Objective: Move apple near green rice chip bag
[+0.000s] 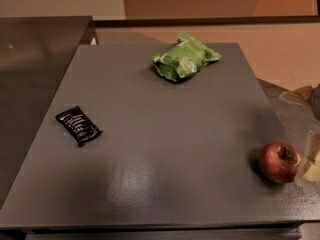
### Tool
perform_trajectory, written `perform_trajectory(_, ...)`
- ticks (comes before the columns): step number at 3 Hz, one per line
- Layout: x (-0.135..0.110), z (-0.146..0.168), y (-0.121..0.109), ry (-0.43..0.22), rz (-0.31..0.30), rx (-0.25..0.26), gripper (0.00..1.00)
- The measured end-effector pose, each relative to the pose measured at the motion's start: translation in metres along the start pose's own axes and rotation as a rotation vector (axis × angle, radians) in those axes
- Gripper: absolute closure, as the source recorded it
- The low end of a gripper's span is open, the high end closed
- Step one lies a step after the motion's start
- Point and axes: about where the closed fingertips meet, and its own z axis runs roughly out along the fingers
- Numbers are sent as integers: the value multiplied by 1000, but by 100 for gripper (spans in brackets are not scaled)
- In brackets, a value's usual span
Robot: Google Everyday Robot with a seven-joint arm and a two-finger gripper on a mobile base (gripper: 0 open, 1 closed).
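The apple (279,162), red with a short brown stem, sits on the grey table (165,149) near its right edge, towards the front. The green rice chip bag (184,57), puffy and wrinkled, lies at the back of the table, a little right of centre, far from the apple. My gripper (313,163) shows only partly at the right edge of the camera view, just to the right of the apple and low beside it. It holds nothing that I can see.
A small black wrapper with white print (78,125) lies at the left of the table. A darker steel counter (30,74) adjoins the table on the left. A ledge (210,21) runs behind the table.
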Motion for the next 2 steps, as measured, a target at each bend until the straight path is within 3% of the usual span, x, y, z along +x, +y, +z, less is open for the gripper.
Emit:
perform_trajectory(1, 2, 15, 12, 2, -15, -41, 0)
perform_trajectory(2, 2, 26, 26, 10, -27, -76, 17)
